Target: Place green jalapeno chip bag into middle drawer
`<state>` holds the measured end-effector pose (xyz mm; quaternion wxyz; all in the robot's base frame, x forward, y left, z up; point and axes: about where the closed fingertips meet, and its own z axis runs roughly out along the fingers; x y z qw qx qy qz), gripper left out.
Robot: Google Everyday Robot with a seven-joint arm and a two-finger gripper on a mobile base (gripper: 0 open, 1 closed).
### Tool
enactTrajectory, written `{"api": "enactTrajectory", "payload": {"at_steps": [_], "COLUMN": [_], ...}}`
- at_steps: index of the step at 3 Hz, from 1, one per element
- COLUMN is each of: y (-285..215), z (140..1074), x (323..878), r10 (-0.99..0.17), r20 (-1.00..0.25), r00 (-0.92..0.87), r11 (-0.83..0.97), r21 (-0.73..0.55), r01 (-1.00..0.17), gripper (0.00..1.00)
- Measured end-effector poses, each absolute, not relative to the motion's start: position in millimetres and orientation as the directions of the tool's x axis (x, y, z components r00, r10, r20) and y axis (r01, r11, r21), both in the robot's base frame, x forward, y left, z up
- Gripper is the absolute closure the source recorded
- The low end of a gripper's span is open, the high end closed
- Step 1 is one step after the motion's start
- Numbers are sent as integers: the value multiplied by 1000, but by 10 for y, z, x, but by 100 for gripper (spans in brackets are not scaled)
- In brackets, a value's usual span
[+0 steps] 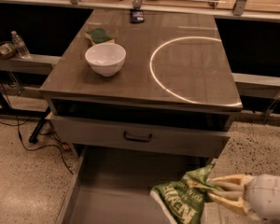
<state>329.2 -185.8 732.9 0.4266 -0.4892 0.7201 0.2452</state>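
The green jalapeno chip bag (pixel 184 197) is a crinkly green foil bag with white lettering, at the lower right. My gripper (pixel 213 192) comes in from the right edge, its pale fingers shut on the bag's right end. The bag hangs over the right side of the open middle drawer (pixel 116 190), a grey metal box with a bare floor pulled out below the cabinet. The bag's lower edge is cut off by the frame, so I cannot tell if it touches the drawer floor.
A grey drawer front with a black handle (pixel 137 136) sits above the open drawer. On the cabinet top stand a white bowl (pixel 105 58), a green sponge (pixel 99 35) and a small dark object (pixel 136 16). Cables (pixel 32 139) lie on the floor at left.
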Motion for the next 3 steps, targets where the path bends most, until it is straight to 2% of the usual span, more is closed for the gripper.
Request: {"api": "enactTrajectory", "payload": {"at_steps": [1, 3], "y": [-1581, -1270], "z": [6826, 6082], "x": [3549, 3791], "r10": [-502, -530], "r20": [-856, -838], "r00": [-121, -129], "r11": [431, 417], "r21": [-127, -125], "r01": [-893, -900], "gripper": [100, 100]}}
